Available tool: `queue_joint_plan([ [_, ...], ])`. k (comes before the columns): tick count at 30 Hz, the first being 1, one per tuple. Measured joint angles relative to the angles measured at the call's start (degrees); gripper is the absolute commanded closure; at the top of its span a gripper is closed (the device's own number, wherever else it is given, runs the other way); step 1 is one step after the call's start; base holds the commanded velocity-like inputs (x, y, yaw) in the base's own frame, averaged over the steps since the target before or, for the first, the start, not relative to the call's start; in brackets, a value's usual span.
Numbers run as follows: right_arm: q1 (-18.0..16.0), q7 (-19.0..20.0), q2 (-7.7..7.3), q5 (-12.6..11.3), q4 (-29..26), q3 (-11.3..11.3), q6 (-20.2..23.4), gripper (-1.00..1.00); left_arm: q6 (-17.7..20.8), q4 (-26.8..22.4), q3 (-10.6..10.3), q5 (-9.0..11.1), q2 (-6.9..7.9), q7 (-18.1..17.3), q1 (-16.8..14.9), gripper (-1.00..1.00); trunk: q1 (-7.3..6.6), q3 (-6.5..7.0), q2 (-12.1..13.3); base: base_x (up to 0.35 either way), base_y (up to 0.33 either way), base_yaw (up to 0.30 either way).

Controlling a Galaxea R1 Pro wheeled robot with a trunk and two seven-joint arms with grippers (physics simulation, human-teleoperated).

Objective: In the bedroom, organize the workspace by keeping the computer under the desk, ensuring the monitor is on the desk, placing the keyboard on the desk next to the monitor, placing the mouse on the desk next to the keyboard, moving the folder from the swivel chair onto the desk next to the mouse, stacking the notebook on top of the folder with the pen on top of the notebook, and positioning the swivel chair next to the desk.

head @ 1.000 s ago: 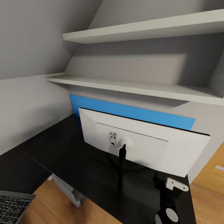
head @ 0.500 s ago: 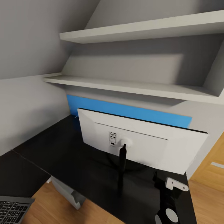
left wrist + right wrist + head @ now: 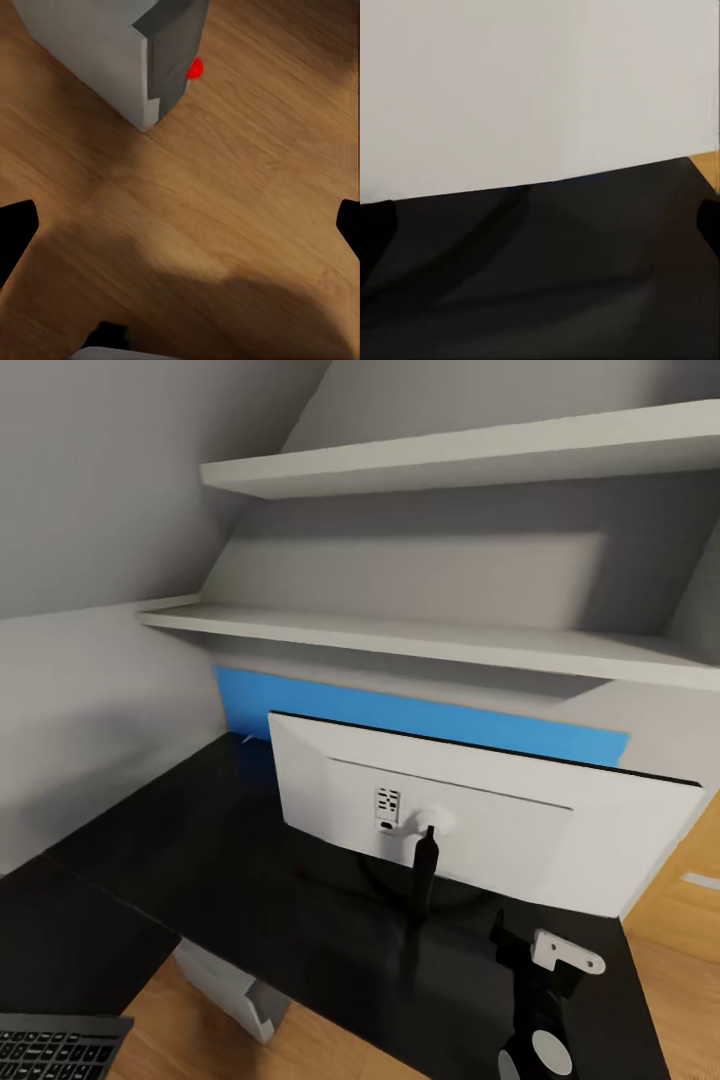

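The monitor (image 3: 480,825) stands on the desk (image 3: 200,840) with its light-grey back toward me, and the thin black stand (image 3: 424,870) is in the middle. The same grey back (image 3: 532,90) shows close ahead in the right wrist view, above the glossy black desk top (image 3: 547,277). My right gripper (image 3: 540,225) is open and holds nothing. The keyboard (image 3: 60,1045) shows at the lower left corner; what it rests on is cut off. The computer (image 3: 230,990) stands on the floor under the desk. My left gripper (image 3: 180,229) hangs open above the floor near the computer's corner (image 3: 112,52).
Two pale wall shelves (image 3: 420,640) run above the desk's blue back panel (image 3: 330,705). My right arm (image 3: 540,1010) rises at the lower right over the desk top. A wooden floor (image 3: 247,165) lies below, and a light wooden front (image 3: 690,900) stands at the right.
The picture has shifted a little, so the camera has moved; the monitor now sits further right in it, and the keyboard lower. My right arm keeps its place.
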Motion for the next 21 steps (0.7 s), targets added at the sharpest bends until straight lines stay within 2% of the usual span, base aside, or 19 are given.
queue_joint_plan([
  [16, 0.01, 0.09, 0.0, 0.08, 0.0, -0.08, 0.01, -1.0, -0.07, 0.0, -0.04, -0.05, 0.78, 0.0, 0.0, -1.0, 0.0, 0.0, 0.0, 0.003, 0.007, -0.255],
  [21, 0.0, 0.1, 0.0, 0.08, 0.0, -0.09, -0.01, -1.0, -0.07, 0.0, -0.05, -0.09, 0.79, 0.0, 0.0, -1.0, -0.02, 0.0, -0.01, 0.151, 0.0, -0.258],
])
